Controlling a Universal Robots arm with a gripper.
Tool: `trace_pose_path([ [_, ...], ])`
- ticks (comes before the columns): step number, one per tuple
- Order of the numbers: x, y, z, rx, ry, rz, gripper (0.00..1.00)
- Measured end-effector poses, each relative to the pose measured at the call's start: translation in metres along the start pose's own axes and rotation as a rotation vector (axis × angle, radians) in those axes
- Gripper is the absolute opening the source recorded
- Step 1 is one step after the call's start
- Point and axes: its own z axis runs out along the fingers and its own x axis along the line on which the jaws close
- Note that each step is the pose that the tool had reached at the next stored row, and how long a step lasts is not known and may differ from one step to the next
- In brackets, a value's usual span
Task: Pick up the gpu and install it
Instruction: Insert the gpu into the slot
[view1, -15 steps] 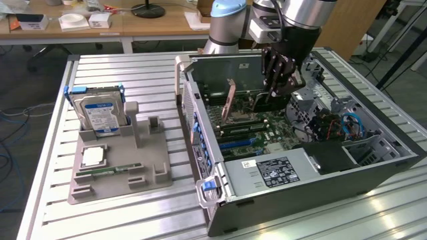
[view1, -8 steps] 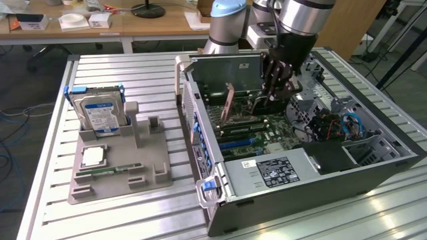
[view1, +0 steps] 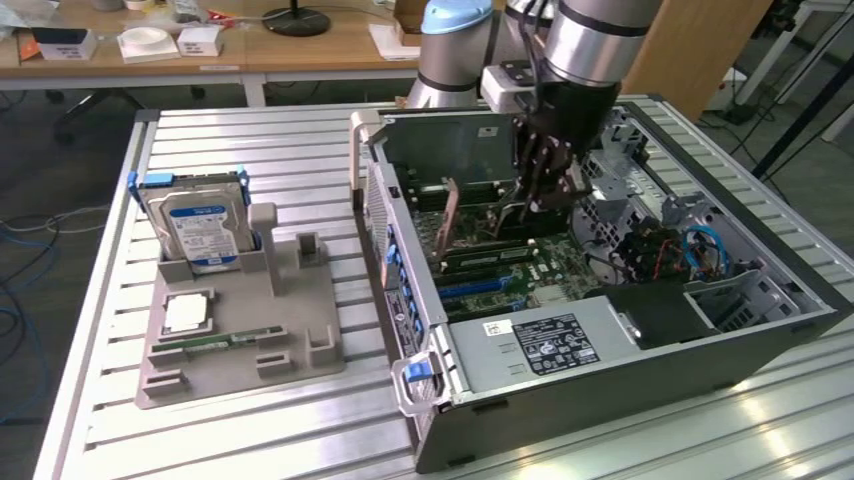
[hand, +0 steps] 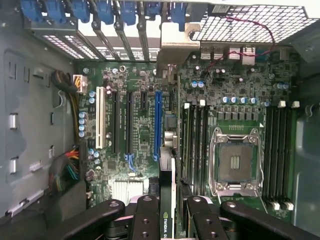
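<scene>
My gripper (view1: 541, 190) is lowered into the open computer case (view1: 747, 340) and is shut on the gpu (hand: 167, 150). The card is a thin dark board seen edge-on. It stands upright over the motherboard (hand: 140, 130), running from my fingers (hand: 145, 220) to its silver bracket (hand: 172, 47) at the rear slot openings. It lies along the long blue slot (hand: 158, 125), between that slot and the memory sockets (hand: 192, 140). Whether its edge sits in a slot I cannot tell. In the exterior view the gpu (view1: 481, 215) shows just under the fingers.
On the slatted table at the exterior view's left, a grey fixture (view1: 300, 340) holds an upright hard drive (view1: 200, 225), a processor chip (view1: 187, 312) and a green memory stick (view1: 214, 342). A labelled power supply (view1: 561, 340) and cables (view1: 701, 250) crowd the case. The bare processor socket (hand: 235, 160) lies beside the memory sockets.
</scene>
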Motion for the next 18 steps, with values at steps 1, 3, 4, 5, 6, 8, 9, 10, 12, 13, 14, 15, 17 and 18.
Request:
trace_pose_path([
  [1,0.000,0.0017,0.0015,0.0023,0.0011,0.001,0.26],
  [3,0.000,0.0044,0.0040,0.0079,0.0044,0.003,0.26],
  [4,0.000,0.0047,0.0050,0.0098,0.0070,0.003,0.26],
  [5,0.000,0.0046,0.0057,0.0103,0.0110,0.003,0.26],
  [6,0.000,0.0046,0.0061,0.0107,0.0174,0.003,0.26],
  [8,0.001,0.0047,0.0075,0.0112,0.0266,0.004,0.26],
  [9,0.001,0.0047,0.0089,0.0119,0.0286,0.004,0.26],
  [10,0.001,0.0047,0.0107,0.0126,0.0292,0.004,0.26],
  [12,0.000,0.0049,0.0140,0.0140,0.0293,0.004,0.26],
  [13,0.000,0.0053,0.0155,0.0160,0.0294,0.004,0.26],
  [14,0.000,0.0058,0.0171,0.0182,0.0296,0.004,0.26],
  [15,0.000,0.0062,0.0184,0.0205,0.0306,0.004,0.26],
  [17,0.000,0.0062,0.0188,0.0218,0.0351,0.004,0.26],
  [18,0.000,0.0063,0.0189,0.0217,0.0354,0.004,0.26],
])
